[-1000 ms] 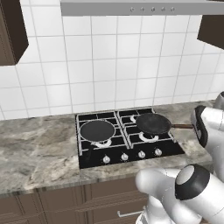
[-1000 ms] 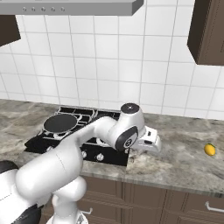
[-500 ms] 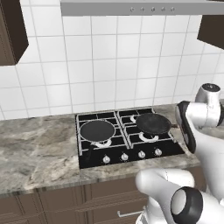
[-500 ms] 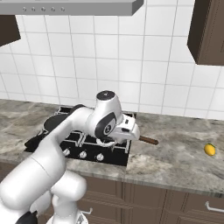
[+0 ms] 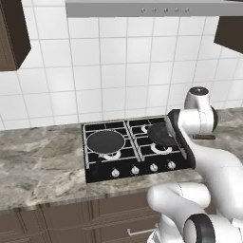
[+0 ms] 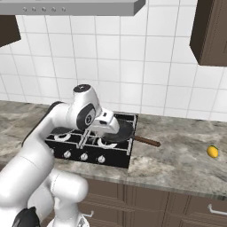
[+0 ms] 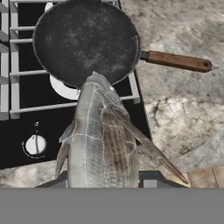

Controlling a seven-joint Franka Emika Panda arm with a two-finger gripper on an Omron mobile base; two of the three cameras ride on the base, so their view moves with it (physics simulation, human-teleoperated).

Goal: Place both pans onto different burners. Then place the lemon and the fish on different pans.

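The grey marbled stone desk (image 6: 177, 155) carries a black four-burner gas cooktop (image 5: 134, 151) with silvery-white burner rings (image 5: 160, 149) under silvery-grey grates and small silver knobs along its front. Two shallow round black frying pans sit on it: one (image 5: 105, 141) on a left-hand burner in the left base view, the other (image 7: 86, 40) on a right-hand burner, its brown stick handle (image 7: 177, 61) reaching out over the stone. The white arm with dark joints (image 6: 66, 122) bends across the cooktop, and its pincer (image 7: 105, 181) is closed partway around a slim silvery-grey fish (image 7: 98, 135), gripped around the middle so the body runs lengthwise away from the hand, its far tip overlapping the near rim of the right-hand pan in the hand view; whether it touches the rim cannot be told. A small bright yellow lemon (image 6: 213, 151) lies on the desk far to the right, well apart from the cooktop. Compared with a second ago, the arm's hand end has swung from the desk right of the cooktop to above the right-hand pan, while pans and lemon lie as before. The hand view gives the fish and the pan's bare inside; the right base view alone gives the lemon; the left base view shows the left pan whole, which the arm partly covers from the right.
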